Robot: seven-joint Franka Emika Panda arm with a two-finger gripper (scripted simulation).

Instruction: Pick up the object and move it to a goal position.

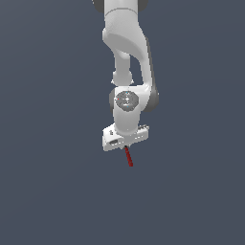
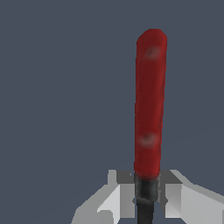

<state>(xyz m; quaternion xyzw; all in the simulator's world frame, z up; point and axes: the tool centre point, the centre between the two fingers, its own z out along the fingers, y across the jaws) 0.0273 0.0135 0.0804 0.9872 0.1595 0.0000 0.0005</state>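
Note:
The object is a thin stick-like tool with a red handle (image 1: 128,158) that sticks out below my gripper (image 1: 126,147) in the exterior view. In the wrist view the red handle (image 2: 149,105) fills the middle, and its dark shaft (image 2: 145,197) sits between the grey fingers (image 2: 116,199), which are closed on it. The tool's black head is hidden. The gripper hangs from the white arm, with the tool held off the dark grey ground.
A flat dark grey ground (image 1: 48,191) fills both views. The white arm (image 1: 127,48) comes down from the top of the exterior view. No goal marker shows.

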